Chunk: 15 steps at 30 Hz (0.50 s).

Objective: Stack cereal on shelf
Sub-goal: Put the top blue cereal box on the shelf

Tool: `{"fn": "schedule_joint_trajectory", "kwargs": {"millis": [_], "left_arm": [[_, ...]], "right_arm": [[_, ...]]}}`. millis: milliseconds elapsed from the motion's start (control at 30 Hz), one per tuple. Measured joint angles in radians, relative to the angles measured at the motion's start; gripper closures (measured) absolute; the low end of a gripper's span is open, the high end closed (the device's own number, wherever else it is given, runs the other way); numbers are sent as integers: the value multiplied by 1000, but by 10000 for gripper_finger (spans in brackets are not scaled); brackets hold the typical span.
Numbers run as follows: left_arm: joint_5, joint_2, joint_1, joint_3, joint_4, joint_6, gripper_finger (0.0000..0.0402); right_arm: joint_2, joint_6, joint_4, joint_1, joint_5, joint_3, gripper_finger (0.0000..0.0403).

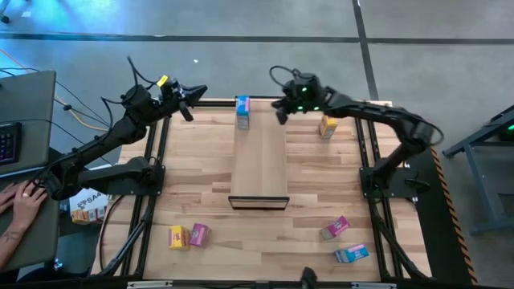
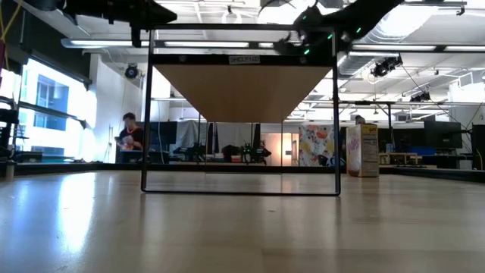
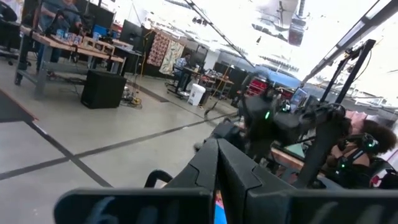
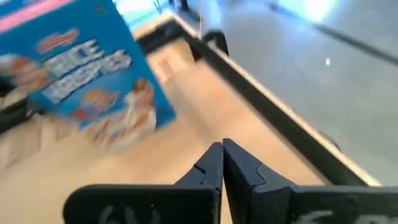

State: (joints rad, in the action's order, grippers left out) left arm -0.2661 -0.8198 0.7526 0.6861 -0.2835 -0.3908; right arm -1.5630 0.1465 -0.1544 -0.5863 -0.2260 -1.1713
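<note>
Up top, the shelf [image 1: 259, 164] runs as a long pale-wood plank down the middle of the butcher-block table [image 1: 201, 152], dark edge at its near end. A blue Rice Krispies box [image 1: 242, 112] stands upright at the shelf's far end, pink band along its top in the right wrist view. A yellow cereal box [image 1: 328, 127] stands on the table off to the right of it. Down at the near edge: a yellow box [image 1: 176, 236] touching a pink box [image 1: 198, 234] on the left, another pink box [image 1: 335, 228] and a blue box [image 1: 351, 254] lying on the right. The right gripper [image 1: 280, 113] hangs just beside the blue Rice Krispies box, fingers pressed together, empty. The left gripper [image 1: 186, 111] waits at the far left corner, fingers together too.
</note>
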Motion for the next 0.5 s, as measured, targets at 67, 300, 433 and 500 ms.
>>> {"fn": "schedule_joint_trajectory", "kwargs": {"millis": [67, 300, 433, 500], "left_arm": [[0, 2, 0, 0, -2, 0, 401], [0, 1, -1, 0, 0, 0, 401], [0, 1, -1, 0, 1, 0, 401], [0, 1, -1, 0, 1, -5, 401]], "right_arm": [[76, -35, -155, -1, -33, 0, 403], [353, -75, -652, 125, -93, 30, 403], [500, 61, -708, 223, -206, 91, 403], [551, 139, -676, 269, -242, 122, 403]]}}
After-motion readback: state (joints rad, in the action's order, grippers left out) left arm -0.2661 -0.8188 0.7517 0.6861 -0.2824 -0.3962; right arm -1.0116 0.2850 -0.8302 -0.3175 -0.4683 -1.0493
